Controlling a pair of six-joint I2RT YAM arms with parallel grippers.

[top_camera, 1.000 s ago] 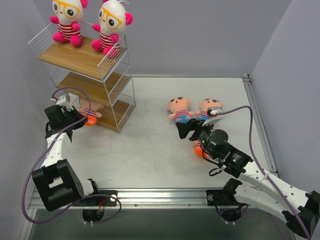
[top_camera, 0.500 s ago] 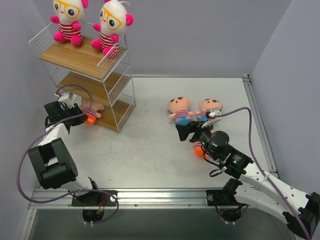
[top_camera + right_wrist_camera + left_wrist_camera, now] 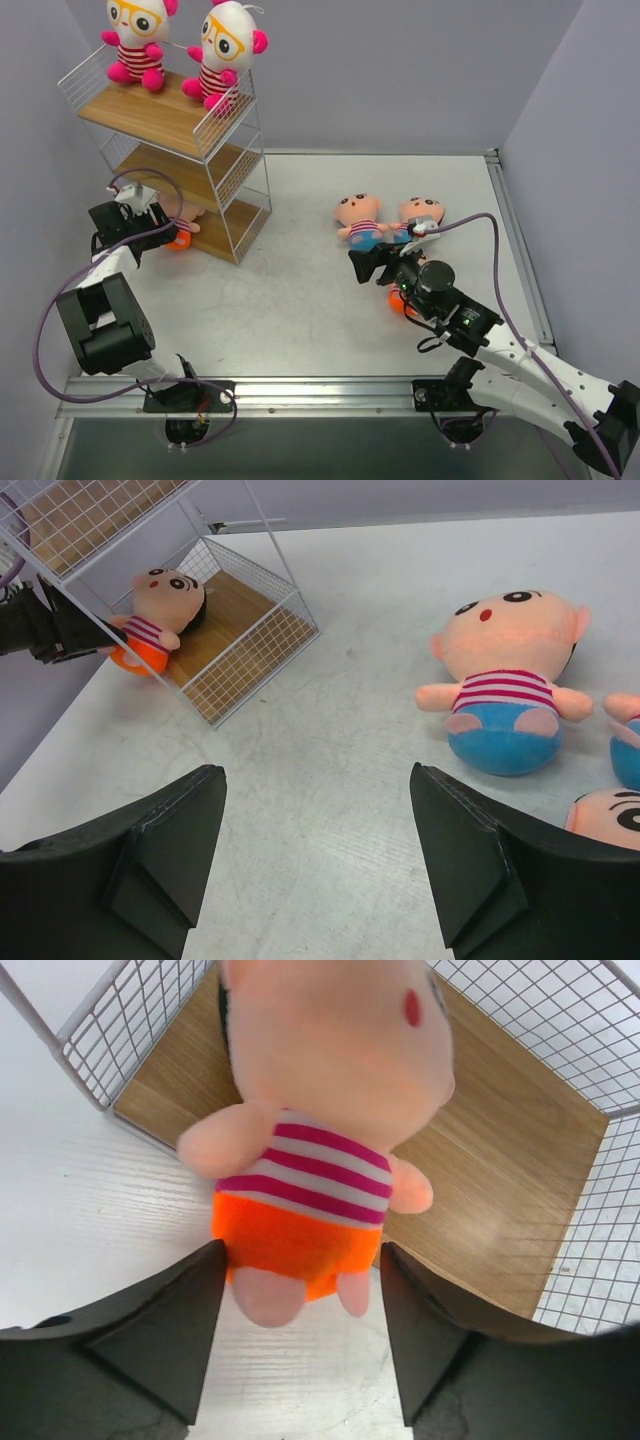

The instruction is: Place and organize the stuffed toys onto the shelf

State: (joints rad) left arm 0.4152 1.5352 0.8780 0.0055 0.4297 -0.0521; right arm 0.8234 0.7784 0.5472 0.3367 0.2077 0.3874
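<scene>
Two white-headed stuffed toys (image 3: 135,40) (image 3: 222,55) sit on the top board of the shelf (image 3: 165,120). A peach toy in orange bottoms (image 3: 300,1160) lies with its head on the lowest board (image 3: 520,1180) and its feet over the board's edge. My left gripper (image 3: 300,1260) (image 3: 150,222) is open, its fingers on either side of the toy's bottom. Two blue-bottomed toys (image 3: 360,220) (image 3: 415,215) lie on the table, and another orange one (image 3: 398,300) shows under my right arm. My right gripper (image 3: 315,780) (image 3: 362,262) hangs open above bare table, in front of the nearest blue-bottomed toy (image 3: 505,695).
The shelf stands at the back left against the wall, with wire mesh sides (image 3: 600,1250) round the lowest board. A raised rim (image 3: 510,230) bounds the table's right side. My left arm's cable (image 3: 130,182) loops beside the shelf.
My left gripper has opened and let go of the orange-bottomed toy at the lowest board, after its arm swung in toward the shelf. My right arm has barely moved.
</scene>
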